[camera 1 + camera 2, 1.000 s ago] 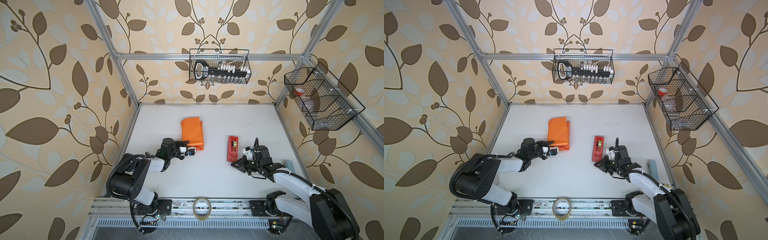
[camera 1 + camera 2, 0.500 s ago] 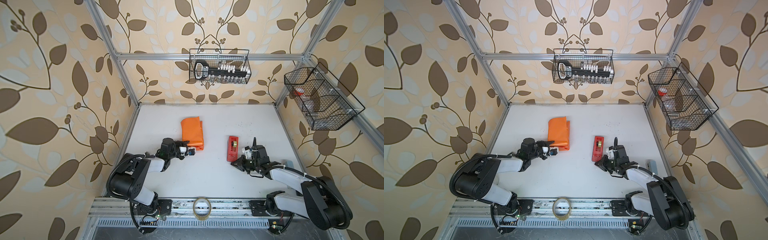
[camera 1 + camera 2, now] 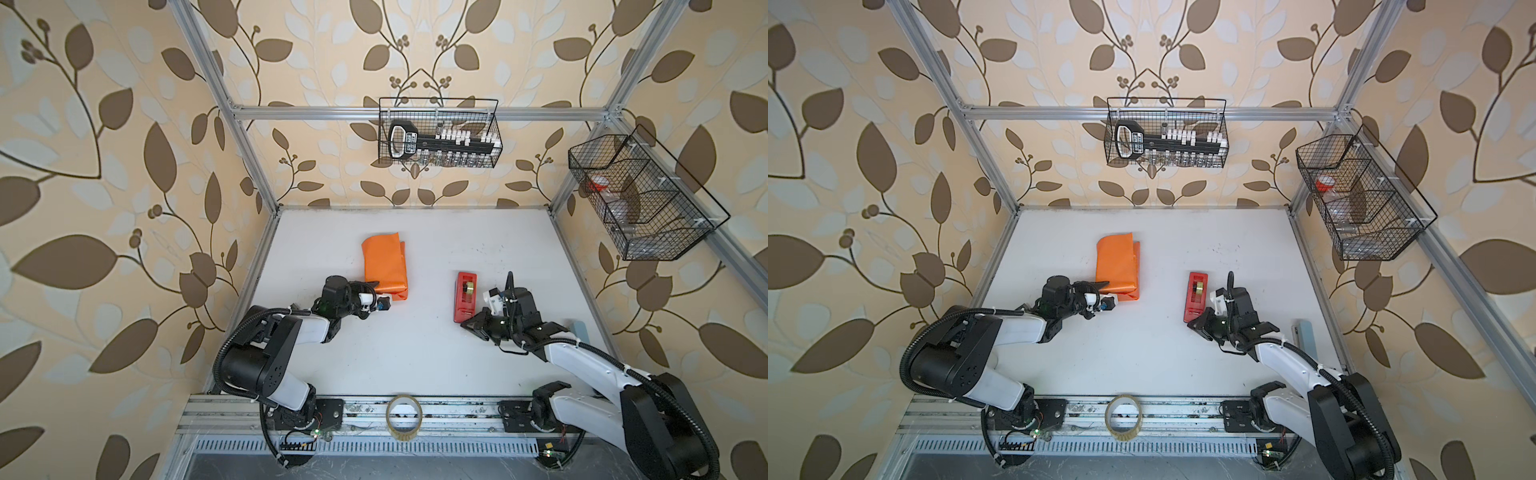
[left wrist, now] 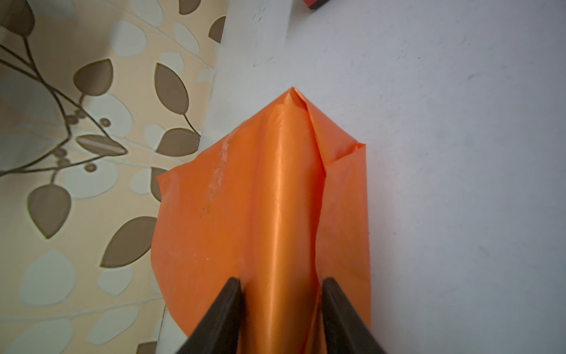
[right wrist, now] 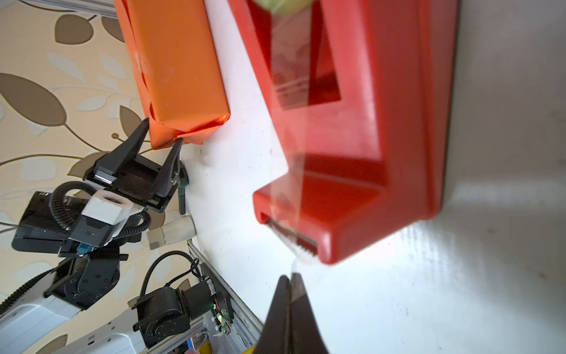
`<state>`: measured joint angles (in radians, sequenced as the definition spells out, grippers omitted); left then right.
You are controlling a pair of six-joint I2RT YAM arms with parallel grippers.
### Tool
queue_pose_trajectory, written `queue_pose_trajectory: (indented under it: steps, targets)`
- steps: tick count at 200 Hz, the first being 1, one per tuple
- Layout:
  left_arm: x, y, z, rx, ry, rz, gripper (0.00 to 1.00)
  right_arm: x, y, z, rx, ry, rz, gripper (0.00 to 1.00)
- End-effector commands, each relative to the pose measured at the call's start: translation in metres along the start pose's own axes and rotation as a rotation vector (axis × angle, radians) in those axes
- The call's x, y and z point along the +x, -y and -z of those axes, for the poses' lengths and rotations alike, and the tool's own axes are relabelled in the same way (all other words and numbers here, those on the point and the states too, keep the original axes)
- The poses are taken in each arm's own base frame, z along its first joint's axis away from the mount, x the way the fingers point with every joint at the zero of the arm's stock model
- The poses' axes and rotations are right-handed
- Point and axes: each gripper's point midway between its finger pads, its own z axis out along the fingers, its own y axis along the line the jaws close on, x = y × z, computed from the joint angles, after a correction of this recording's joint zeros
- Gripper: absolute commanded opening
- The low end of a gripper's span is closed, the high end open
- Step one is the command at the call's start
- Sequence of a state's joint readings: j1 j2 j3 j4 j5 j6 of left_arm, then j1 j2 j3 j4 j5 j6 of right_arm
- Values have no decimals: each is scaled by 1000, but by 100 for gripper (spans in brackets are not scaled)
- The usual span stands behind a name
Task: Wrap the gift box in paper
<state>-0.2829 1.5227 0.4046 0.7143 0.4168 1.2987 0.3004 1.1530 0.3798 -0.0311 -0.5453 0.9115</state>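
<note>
Pinching the folded end of the orange paper (image 3: 384, 262) with the left claw (image 4: 281, 280) — gripping clear tape (image 5: 289, 159) at the red dispenser (image 5: 382, 122) with the right claw (image 5: 290, 277), pressed tight together.

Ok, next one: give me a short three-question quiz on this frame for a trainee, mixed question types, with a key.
1. True or false: the left gripper has its jaws closed on one end of the parcel wrapped in orange paper.
2. Which thing lies nearest the right gripper? A: wire basket. B: red tape dispenser. C: loose tape roll.
3. Fill in: the right gripper's jaws are ___ on a strip of clear tape drawn from the dispenser.

Key: 1 true; 2 B; 3 shut.
</note>
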Motion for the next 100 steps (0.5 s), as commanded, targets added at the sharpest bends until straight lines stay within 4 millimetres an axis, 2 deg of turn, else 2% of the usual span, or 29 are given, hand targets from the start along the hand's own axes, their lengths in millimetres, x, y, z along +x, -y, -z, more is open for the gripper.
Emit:
queue_pose_trajectory:
  steps: [1, 12, 22, 33, 54, 86, 100]
  targets:
    - [7, 35, -2, 121, -26, 60, 44, 3, 36, -11, 98, 0, -33, 0]
    - [7, 36, -2, 120, -26, 60, 44, 6, 67, -13, 161, 5, -80, 0]
    - [8, 37, -2, 125, -29, 59, 44, 10, 73, -16, 167, -12, -78, 0]
    - [8, 38, -2, 127, -32, 61, 44, 13, 58, -18, 140, -42, -46, 0]
    - [8, 39, -1, 125, -28, 61, 44, 12, 8, -12, 77, -51, 73, 0]
    - [8, 38, -3, 129, -28, 70, 44, 23, -19, -3, 20, -106, 112, 0]
    - [8, 37, -4, 128, -26, 72, 44, 29, -40, -1, -41, -129, 153, 0]
